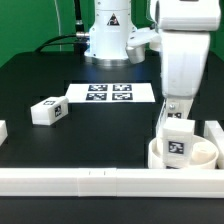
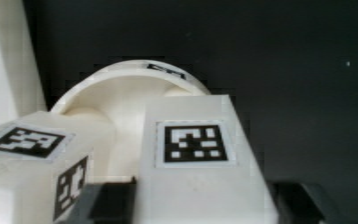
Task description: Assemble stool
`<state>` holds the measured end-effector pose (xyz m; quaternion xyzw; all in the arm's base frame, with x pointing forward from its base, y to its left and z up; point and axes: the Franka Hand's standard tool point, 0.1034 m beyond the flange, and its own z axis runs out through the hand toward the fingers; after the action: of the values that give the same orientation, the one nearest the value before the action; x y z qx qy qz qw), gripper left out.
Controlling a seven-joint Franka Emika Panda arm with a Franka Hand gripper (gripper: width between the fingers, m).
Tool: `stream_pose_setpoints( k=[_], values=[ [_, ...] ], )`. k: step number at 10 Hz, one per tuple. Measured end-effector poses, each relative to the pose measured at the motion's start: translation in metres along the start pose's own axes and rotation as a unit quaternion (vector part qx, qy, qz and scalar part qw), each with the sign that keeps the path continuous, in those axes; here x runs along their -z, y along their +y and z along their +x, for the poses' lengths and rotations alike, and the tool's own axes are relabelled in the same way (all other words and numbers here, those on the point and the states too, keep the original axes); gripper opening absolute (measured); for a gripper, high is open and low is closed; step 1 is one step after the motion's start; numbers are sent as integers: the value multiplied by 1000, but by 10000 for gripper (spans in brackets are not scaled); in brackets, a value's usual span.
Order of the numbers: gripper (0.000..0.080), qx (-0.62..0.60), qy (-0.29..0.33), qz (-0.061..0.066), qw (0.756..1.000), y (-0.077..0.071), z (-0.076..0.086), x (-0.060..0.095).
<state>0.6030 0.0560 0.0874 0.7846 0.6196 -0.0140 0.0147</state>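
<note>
Your pincer is clenched on a short blocky white plastic leg. In the wrist view the dark fingers sit tight on both flanks of the leg, with its tag facing the camera. On the exterior view's clock face, pincer and held leg are at about 4 o'clock on the black worktop, right over the round thick white plastic disc seat. The seat lies on the worktop in the corner made by the long white border rails.

Key relation: the held leg hangs straight below the pincer with its long axis upright, and the seat is directly underneath. So the coming move looks like a twist that screws the leg into the seat, not a sideways carry. You can't tell whether the leg's lower end is in a socket yet, because the seat rim hides it.

A second white tagged block stands just beside the held leg. It's probably a leg seated in the disc, but I'm not sure.

A spare white tagged leg lies at 9 o'clock, well apart from the pincer. The marker board is toward 12 o'clock. There's only one arm, so no nearer-arm choice.
</note>
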Motion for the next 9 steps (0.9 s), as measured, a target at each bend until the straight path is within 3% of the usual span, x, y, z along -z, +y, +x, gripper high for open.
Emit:
stream_pose_setpoints(
  k=[4, 5, 6, 9],
  values=[
    [340, -196, -3, 28, 980, -3, -12, 0],
    [340, -255, -4, 26, 967, -2, -10, 0],
    [340, -283, 3, 13, 959, 0, -6, 0],
    [340, -307, 3, 14, 952, 0, -6, -1]
  ],
)
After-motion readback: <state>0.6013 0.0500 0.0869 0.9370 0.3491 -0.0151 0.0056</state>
